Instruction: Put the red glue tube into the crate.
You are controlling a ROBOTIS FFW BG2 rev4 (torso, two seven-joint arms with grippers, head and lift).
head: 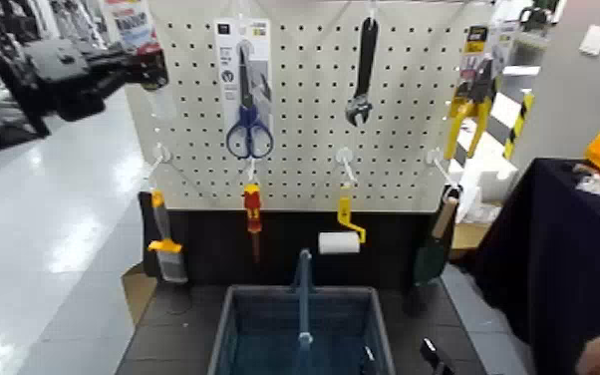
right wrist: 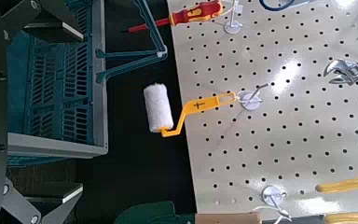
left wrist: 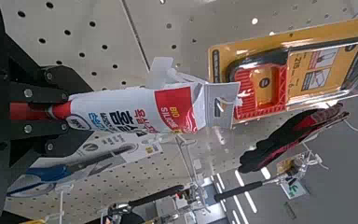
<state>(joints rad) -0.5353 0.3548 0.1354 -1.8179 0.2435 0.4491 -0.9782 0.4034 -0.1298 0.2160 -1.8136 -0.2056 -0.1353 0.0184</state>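
At pegboard [head: 304, 110], red glue tube [head: 133, 27] near-vertical, nozzle down

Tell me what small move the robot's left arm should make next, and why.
I'd ease the left gripper gently outward from the pegboard: it is shut on the red-and-white glue tube, which is up by the board, while the blue-grey crate sits lower. I can't tell whether the tube is clear of its hook.

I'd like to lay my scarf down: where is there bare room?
The dark surface left of the crate, below the orange-handled tool, looks bare. It's crowded along the pegboard's lower edge, where tools hang side by side.
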